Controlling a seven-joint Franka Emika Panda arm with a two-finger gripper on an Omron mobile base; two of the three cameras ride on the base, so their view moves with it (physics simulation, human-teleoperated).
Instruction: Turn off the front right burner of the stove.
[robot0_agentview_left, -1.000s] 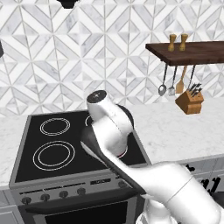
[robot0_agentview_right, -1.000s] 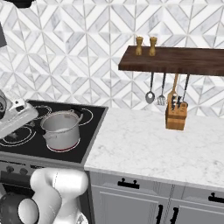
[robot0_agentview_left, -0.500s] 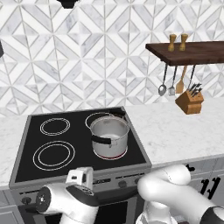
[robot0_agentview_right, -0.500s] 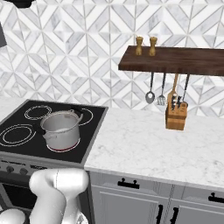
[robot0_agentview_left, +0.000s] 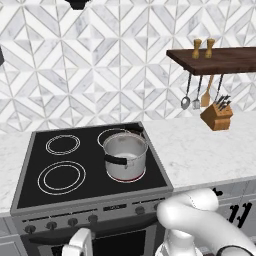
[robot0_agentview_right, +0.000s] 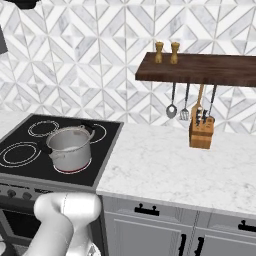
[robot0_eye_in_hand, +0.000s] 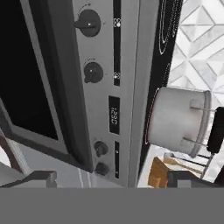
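The stove (robot0_agentview_left: 60, 195) has a black glass top and a grey steel front. A steel pot (robot0_agentview_left: 125, 152) stands on the front right burner (robot0_agentview_left: 126, 178), whose rim glows red under it; the same red rim (robot0_agentview_right: 75, 170) shows below the pot (robot0_agentview_right: 70, 146) from the right. My gripper (robot0_eye_in_hand: 116, 179) is low in front of the stove, open, with nothing between its fingers. It faces the control panel, where small dark knobs (robot0_eye_in_hand: 93, 72) sit on either side of a display (robot0_eye_in_hand: 113, 114). Two further knobs (robot0_eye_in_hand: 101, 149) lie nearest the gripper, and it touches none.
The dark oven door (robot0_eye_in_hand: 26, 74) and its handle (robot0_eye_in_hand: 65, 87) sit just beside the panel. A marble counter (robot0_agentview_right: 170, 165) runs right of the stove, with a knife block (robot0_agentview_right: 201, 134) and hanging utensils (robot0_agentview_right: 171, 107) under a wooden shelf (robot0_agentview_right: 200, 67). Grey cabinet drawers (robot0_agentview_right: 150, 220) lie below.
My arm has swung down from over the stove top to low in front of the stove's front, so the pot is in plain view. The pot has not moved.
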